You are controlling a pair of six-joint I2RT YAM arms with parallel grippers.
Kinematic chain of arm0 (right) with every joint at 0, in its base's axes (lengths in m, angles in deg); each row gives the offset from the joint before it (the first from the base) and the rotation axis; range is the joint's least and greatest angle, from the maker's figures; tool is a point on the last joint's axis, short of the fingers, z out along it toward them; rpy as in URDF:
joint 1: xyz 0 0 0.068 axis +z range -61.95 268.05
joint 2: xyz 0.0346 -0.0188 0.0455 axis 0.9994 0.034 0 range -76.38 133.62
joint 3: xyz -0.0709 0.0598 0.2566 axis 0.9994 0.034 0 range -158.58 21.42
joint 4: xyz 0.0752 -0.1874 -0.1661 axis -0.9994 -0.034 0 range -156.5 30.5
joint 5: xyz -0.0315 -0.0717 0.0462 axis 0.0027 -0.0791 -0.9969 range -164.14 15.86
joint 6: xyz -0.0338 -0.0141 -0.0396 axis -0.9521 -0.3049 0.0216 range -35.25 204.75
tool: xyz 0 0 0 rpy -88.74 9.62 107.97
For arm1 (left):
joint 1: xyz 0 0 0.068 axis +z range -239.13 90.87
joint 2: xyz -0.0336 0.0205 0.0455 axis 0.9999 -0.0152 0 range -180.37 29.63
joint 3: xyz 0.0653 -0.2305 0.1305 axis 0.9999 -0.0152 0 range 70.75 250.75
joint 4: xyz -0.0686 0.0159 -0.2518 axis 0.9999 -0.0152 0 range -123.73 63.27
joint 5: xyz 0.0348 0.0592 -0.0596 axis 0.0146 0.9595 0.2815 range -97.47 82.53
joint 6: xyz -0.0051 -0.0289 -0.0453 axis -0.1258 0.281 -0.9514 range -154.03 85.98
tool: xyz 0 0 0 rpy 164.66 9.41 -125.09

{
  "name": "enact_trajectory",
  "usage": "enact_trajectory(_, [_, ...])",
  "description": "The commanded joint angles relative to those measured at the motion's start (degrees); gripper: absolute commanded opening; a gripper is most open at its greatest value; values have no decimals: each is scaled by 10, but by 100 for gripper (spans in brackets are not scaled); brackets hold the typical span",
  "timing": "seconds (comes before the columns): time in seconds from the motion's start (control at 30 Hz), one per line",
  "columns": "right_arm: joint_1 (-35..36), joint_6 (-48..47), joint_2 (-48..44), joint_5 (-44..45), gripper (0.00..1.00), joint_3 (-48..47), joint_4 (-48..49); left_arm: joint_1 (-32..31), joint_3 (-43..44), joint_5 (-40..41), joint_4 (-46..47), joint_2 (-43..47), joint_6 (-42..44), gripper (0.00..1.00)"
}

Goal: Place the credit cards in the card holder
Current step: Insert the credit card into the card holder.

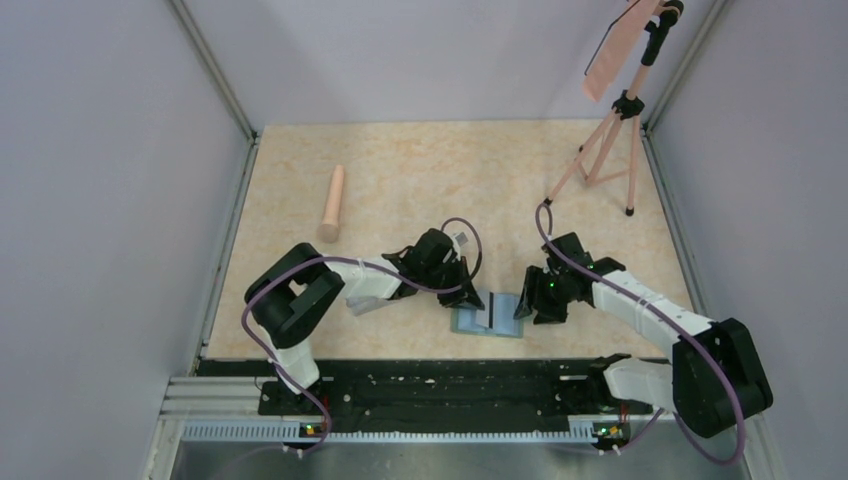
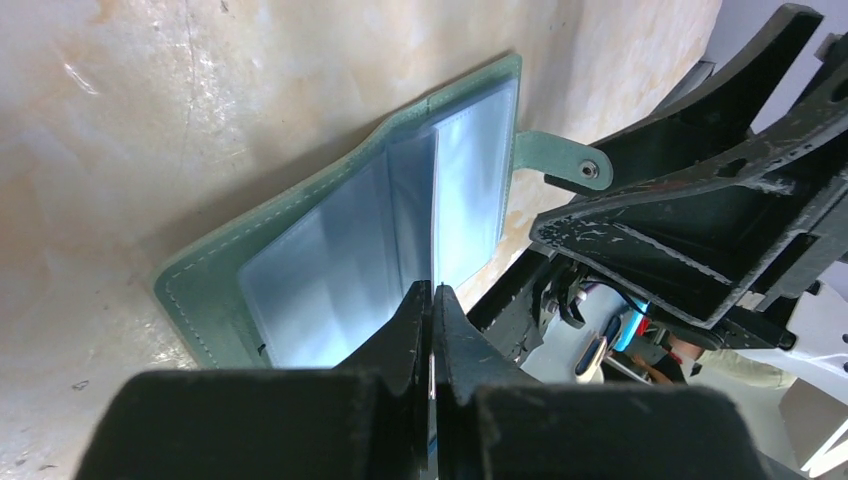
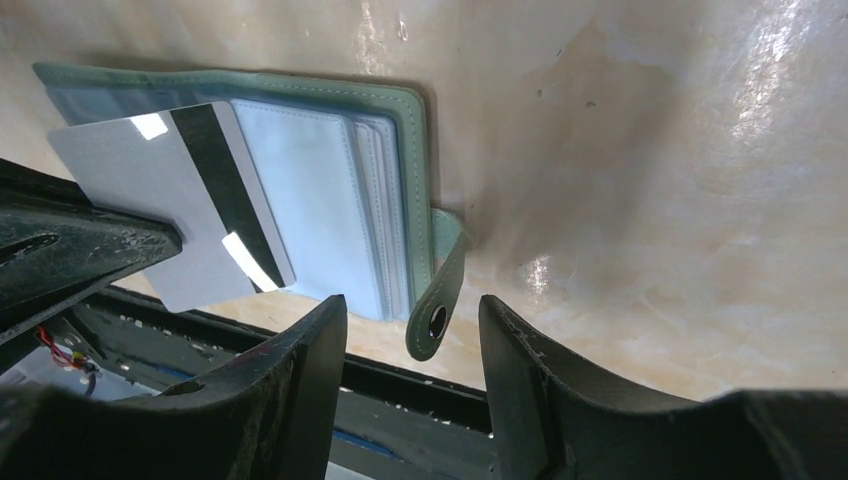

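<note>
The left gripper (image 2: 432, 296) has its jaws closed flat on one end of a credit card (image 3: 150, 185), a pale card with a black magnetic stripe. The card hangs over the left half of the open card holder (image 3: 418, 170), above its pale blue pocket pages (image 3: 310, 190) and not yet inside one. The right gripper (image 3: 412, 305) has its jaws apart on either side of the holder's snap tab (image 3: 440, 285), gripping nothing. The holder lies open on the table (image 1: 420, 170) close to the near edge, between the two grippers. The main risk seems to be a missed slot: the pages are thin and stacked, so the card's leading corner could ride over a page or catch on its lip and bend it. Nothing visibly pins the holder, so a push from the card may slide it or fold a cover up. The card is pinched only at one end and could pivot. The two grippers sit close together and could knock each other. Well apart at the far left lies a peach-coloured rod (image 1: 333, 203), and a tripod (image 1: 606, 150) stands at the far right; neither obstructs the work.
</note>
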State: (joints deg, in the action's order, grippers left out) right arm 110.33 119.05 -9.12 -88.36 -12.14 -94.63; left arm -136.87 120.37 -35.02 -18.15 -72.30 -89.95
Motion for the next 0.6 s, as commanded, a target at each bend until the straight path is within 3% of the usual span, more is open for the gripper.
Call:
enact_trajectory(0.0, [-8, 5, 12, 2, 51, 8, 21, -9, 13, 3, 26, -6, -23, 0])
enact_trajectory(0.17, [-10, 5, 24, -4, 47, 13, 36, -18, 8, 12, 15, -3, -38, 0])
enact_trajectory(0.4, [-13, 2, 30, -3, 28, 17, 44, -23, 11, 44, -44, 20, -28, 0])
enact_trajectory(0.57, [-14, 1, 33, 4, 25, 17, 47, -23, 12, 48, -50, 20, -25, 0])
